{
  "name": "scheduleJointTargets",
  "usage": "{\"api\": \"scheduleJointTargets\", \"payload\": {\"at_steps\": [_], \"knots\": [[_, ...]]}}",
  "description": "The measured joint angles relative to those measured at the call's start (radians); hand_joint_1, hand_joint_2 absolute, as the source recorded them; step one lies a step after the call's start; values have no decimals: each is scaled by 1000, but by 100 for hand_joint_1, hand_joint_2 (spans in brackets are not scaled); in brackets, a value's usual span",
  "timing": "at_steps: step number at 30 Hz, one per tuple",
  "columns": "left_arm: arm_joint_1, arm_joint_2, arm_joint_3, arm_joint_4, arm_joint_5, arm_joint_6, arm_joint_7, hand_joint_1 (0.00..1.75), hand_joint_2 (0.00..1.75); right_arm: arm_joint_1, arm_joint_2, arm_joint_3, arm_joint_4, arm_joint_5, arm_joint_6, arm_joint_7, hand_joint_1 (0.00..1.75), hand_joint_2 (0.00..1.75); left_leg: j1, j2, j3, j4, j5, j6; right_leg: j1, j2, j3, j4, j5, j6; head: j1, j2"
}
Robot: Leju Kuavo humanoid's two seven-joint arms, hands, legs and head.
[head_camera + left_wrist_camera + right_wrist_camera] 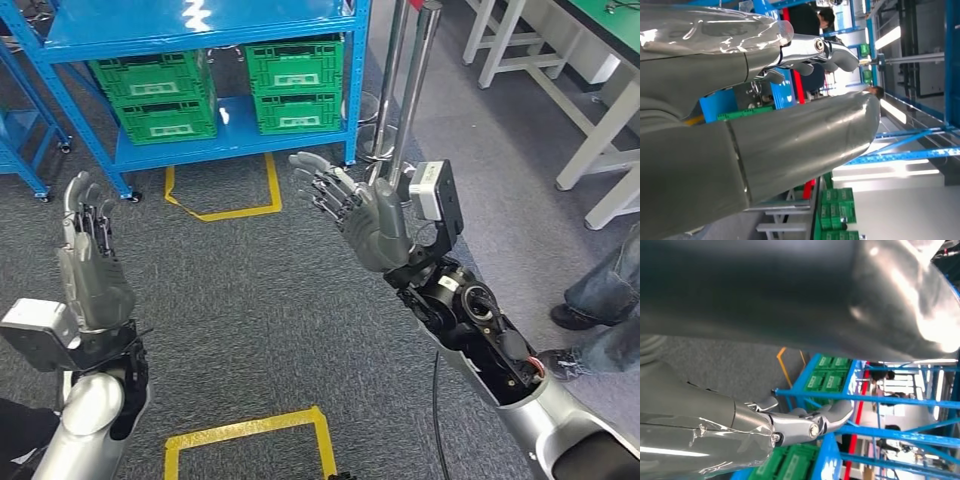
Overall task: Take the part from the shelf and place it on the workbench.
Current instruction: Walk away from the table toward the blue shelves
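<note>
**Both hands up and empty in front of the blue shelf**

Here the robot stands on a grey carpet floor (249, 300) and looks down at a blue shelf (226, 140). Both arms are lifted in front of it.

The left hand (94, 265) points up, with its fingers a bit apart. It holds nothing. The right hand (355, 205) reaches toward the shelf with its palm open and its fingers spread wide. It holds nothing too.

Four green crates sit on the low level of the shelf. Two are stacked on the left (158, 95) and two are stacked on the right (296, 85). A small white glare of light shows on the blue board between the two stacks. No part can be seen clearly, and neither hand touches the shelf.

Yellow tape makes a box shape (223, 190) on the floor just in front of the shelf. Another yellow tape box (249, 440) is near the robot. Two shiny metal poles (404, 80) stand beside the shelf. White table legs (589, 130) stand far to the right. A person's leg in jeans and a dark shoe (596, 295) are at the right edge.
</note>
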Motion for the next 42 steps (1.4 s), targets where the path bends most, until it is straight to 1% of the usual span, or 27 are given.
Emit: {"api": "scheduleJointTargets", "payload": {"at_steps": [1,2,3,4,5,6,8,11,16,20,24,32,34,36,38,39,40,41,42], "knots": [[1,0,0,0,2,-1,0,0,0,2,0,-1,0,0,-1,0,0,0,-1,-7,3,1,-2,0,0,1,6,-34,34,-3,5,0],[1,-1,0,0,3,-3,0,0,0,3,0,-2,0,3,-2,-1,0,0,-2,-13,7,2,-5,-1,0,3,30,-102,82,-8,9,0],[1,-1,0,0,4,-4,0,0,0,3,0,-2,0,11,-3,-2,0,0,-2,-18,10,3,-7,-3,1,8,59,-175,123,-14,13,0],[0,-1,0,0,6,-4,1,0,0,2,0,-2,1,23,-4,-4,0,0,-4,-22,10,6,-10,-5,2,14,86,-240,152,-18,15,0],[0,-1,0,1,7,-5,1,0,0,2,0,-2,1,39,-7,-7,0,0,-6,-25,7,10,-11,-8,4,18,104,-280,163,-21,16,0],[0,-1,0,1,8,-5,2,0,0,2,1,-1,1,57,-13,-11,0,0,-7,-27,2,13,-12,-9,5,20,111,-296,161,-22,15,0],[1,-1,0,1,12,-5,4,0,0,3,2,2,2,95,-29,-17,0,0,-7,-27,-4,16,-12,-10,7,19,113,-306,158,-21,10,0],[1,0,0,2,17,-5,5,0,0,6,3,7,3,127,-50,-21,0,0,-3,-26,-2,13,-11,-11,11,21,113,-306,158,-23,3,0],[-1,0,0,3,24,-8,3,0,0,14,5,15,3,140,-60,-24,0,0,-2,-26,1,7,-8,-17,13,20,113,-306,158,-27,-10,0],[-6,0,0,5,30,-10,3,0,0,19,6,20,3,143,-66,-24,0,0,-1,-26,1,6,-8,-21,13,21,113,-305,158,-30,-17,0],[-10,0,0,8,38,-12,4,0,0,22,6,21,3,145,-72,-25,0,0,0,-26,2,6,-9,-21,13,20,113,-305,157,-31,-20,0],[-16,0,0,13,41,-12,4,0,0,22,6,22,3,145,-73,-25,0,0,-2,-26,1,6,-9,-21,13,20,113,-306,157,-31,-21,0],[-17,0,0,14,42,-12,4,0,0,22,6,22,3,145,-73,-26,0,0,-5,-26,0,10,-12,-16,9,20,115,-309,157,-28,-23,0],[-19,0,0,16,43,-12,4,0,0,23,7,22,2,145,-74,-26,0,0,-8,-26,-1,13,-17,-8,6,20,117,-314,157,-22,-27,0],[-21,-1,0,17,44,-14,4,0,0,24,7,21,-1,145,-76,-27,0,0,-3,-24,11,-4,-16,-3,9,20,119,-315,152,-16,-29,0],[-23,-2,0,18,45,-15,3,0,0,25,7,20,-4,145,-76,-27,0,0,2,-23,22,-15,-15,0,10,18,114,-300,144,-13,-27,0],[-25,-3,0,19,46,-16,2,0,0,26,7,19,-6,145,-77,-27,0,0,6,-20,33,-25,-15,3,10,17,97,-262,126,-9,-23,0],[-26,-4,0,20,46,-16,2,0,0,28,7,19,-6,145,-78,-27,0,0,8,-18,43,-30,-17,5,8,15,67,-202,102,-6,-18,0],[-27,-4,0,21,47,-16,2,0,0,30,7,19,-7,145,-78,-26,0,0,9,-17,49,-31,-22,6,5,14,28,-129,74,-2,-14,0]]}}
